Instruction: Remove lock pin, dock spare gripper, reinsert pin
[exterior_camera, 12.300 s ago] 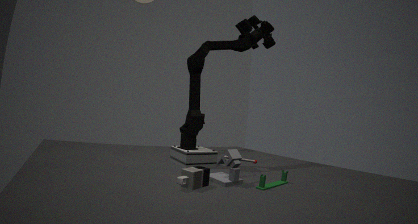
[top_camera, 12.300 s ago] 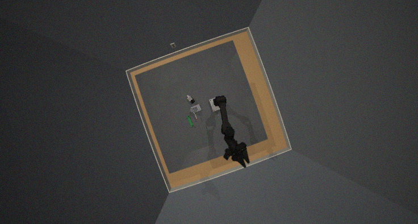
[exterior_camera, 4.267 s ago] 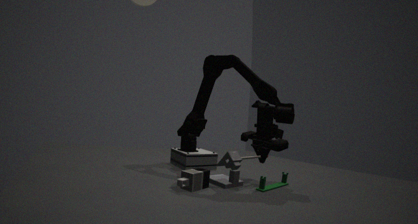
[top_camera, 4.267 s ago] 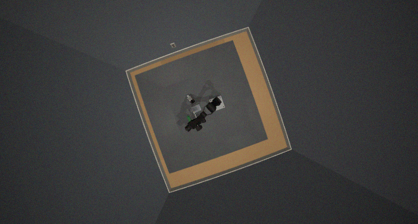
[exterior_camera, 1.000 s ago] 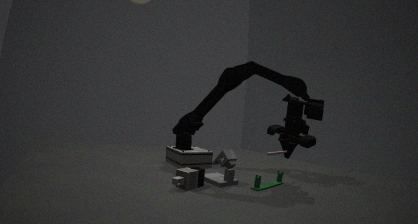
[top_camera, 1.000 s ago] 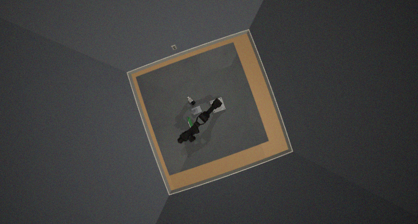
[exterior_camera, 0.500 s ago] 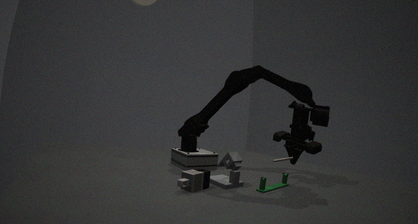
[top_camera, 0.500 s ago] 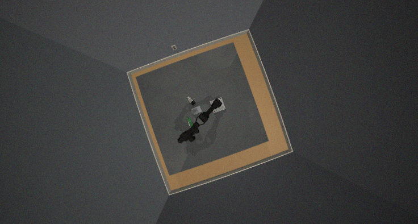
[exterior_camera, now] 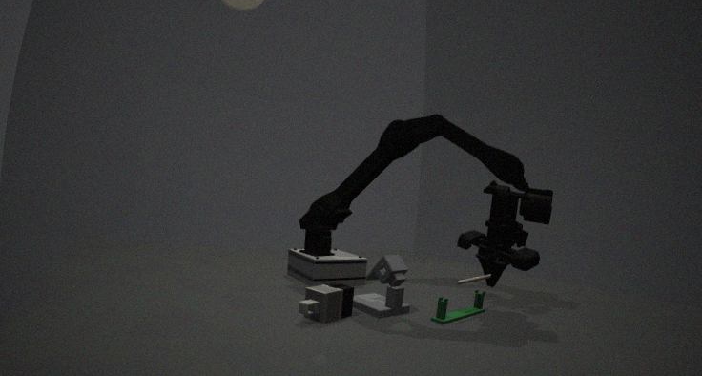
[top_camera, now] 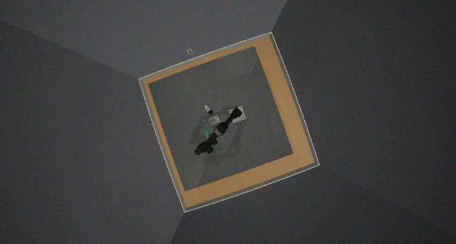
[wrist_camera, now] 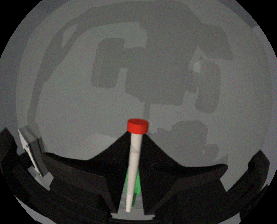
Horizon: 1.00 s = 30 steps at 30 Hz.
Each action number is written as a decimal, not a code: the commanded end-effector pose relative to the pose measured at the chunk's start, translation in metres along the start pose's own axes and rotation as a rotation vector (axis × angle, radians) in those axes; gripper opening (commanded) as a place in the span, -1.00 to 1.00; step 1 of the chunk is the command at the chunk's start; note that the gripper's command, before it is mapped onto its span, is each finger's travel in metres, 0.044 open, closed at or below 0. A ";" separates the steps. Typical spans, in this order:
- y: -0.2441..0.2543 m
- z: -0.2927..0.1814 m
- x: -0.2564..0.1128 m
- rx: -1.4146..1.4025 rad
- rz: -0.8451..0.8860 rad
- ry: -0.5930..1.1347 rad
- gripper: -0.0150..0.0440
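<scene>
My gripper (exterior_camera: 492, 282) (wrist_camera: 135, 134) is shut on the lock pin (exterior_camera: 472, 279) (wrist_camera: 133, 167), a thin pale rod with a red head. The pin is held nearly level in the air, above and behind the green rack (top_camera: 207, 132) (exterior_camera: 457, 316) (wrist_camera: 137, 186), touching neither rack nor mount. The rack's two posts are bare. The mount's grey base (top_camera: 214, 119) (exterior_camera: 369, 302) stands left of the rack in the exterior view, with its tilted socket (exterior_camera: 391, 268) above; no pin shows in it. The spare gripper (top_camera: 208, 109) (exterior_camera: 324, 304), a pale block with a black end and a small spigot, lies left of the mount.
My arm's white base box (top_camera: 243, 116) (exterior_camera: 326, 268) stands behind the mount in the exterior view. The arm arches high from it, past the mount, to the rack side. In the top view the arm hides the gripper's fingers and crosses close beside the mount and the rack.
</scene>
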<state>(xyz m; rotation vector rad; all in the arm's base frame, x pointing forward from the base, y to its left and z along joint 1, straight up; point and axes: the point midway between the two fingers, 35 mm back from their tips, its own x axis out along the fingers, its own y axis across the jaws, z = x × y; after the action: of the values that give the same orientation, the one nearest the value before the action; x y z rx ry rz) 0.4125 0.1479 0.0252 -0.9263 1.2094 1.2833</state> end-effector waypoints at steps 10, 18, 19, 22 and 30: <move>-0.002 -0.004 0.020 0.000 -0.003 -0.001 -0.49; -0.003 -0.005 0.026 -0.001 -0.005 -0.002 -0.49; -0.003 -0.005 0.026 -0.001 -0.005 -0.002 -0.49; -0.003 -0.005 0.026 -0.001 -0.005 -0.002 -0.49; -0.003 -0.005 0.025 -0.001 -0.006 -0.003 0.13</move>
<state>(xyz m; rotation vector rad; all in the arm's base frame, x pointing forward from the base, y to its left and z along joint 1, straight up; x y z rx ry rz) 0.4120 0.1478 -0.0006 -0.9278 1.2036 1.2808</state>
